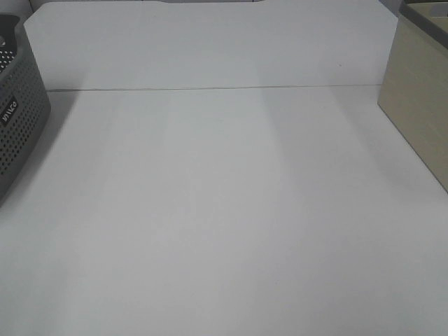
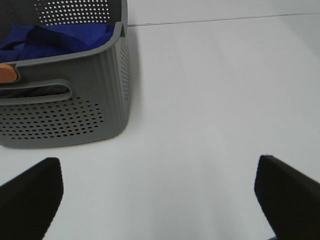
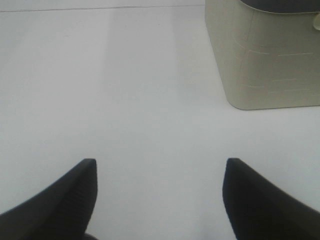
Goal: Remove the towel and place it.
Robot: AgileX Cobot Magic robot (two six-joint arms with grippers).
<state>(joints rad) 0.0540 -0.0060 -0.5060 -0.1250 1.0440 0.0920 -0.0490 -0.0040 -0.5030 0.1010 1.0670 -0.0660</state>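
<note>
The towel (image 2: 55,37), deep royal blue and crumpled, lies inside a grey perforated basket (image 2: 75,112) in the left wrist view. The towel does not show in the exterior high view, where only the basket's side (image 1: 17,133) appears at the left edge. My left gripper (image 2: 157,192) is open and empty above the white table, a little in front of the basket. My right gripper (image 3: 160,192) is open and empty above the table, short of a beige bin (image 3: 265,60). Neither gripper shows in the exterior high view.
The beige bin (image 1: 420,98) stands at the right edge of the white table (image 1: 224,210). The white table runs on flat past a seam toward the back. An orange piece (image 2: 7,73) sits on the basket's rim.
</note>
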